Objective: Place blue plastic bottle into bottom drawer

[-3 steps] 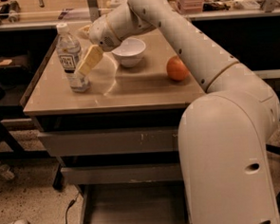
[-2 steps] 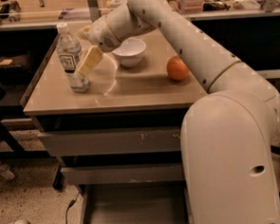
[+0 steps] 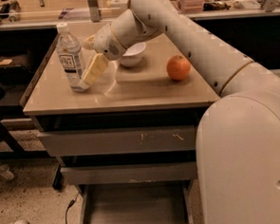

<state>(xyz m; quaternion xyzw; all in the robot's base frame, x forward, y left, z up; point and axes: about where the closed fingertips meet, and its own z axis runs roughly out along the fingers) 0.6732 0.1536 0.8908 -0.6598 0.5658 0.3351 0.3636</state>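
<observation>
The blue plastic bottle, clear with a white cap and a white label, stands upright at the left of the table top. My gripper is just right of it, open. Its lower finger slants down to the bottle's base and the upper one sits near the bottle's shoulder; I cannot tell whether they touch it. The bottom drawer is pulled out under the cabinet, showing a flat grey floor with nothing on it.
A white bowl stands behind the gripper and an orange lies to the right on the tan table top. Two shut grey drawers sit above the open one. My white arm and base fill the right side.
</observation>
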